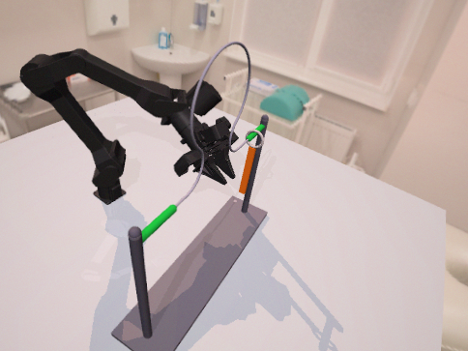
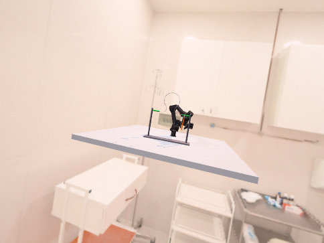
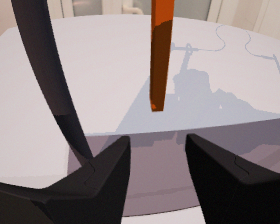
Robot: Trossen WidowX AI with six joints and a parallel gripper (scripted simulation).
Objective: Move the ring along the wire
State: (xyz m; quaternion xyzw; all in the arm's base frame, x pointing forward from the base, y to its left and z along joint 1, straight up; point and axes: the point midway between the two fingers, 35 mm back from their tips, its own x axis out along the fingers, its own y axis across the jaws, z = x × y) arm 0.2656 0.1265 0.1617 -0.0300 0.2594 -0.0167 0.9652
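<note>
The ring hangs around the green part next to the far post. Its orange handle hangs down beside that post. My gripper is open with nothing between its fingers. The handle's lower end is beyond the fingertips in the wrist view, apart from them. The other green part is by the near post and carries nothing. The ring is outside the wrist view.
The thin grey wire rises in a tall loop between the green parts; in the top view it crosses in front of the gripper, and the gap is hard to judge. Both posts stand on a flat base on the white table.
</note>
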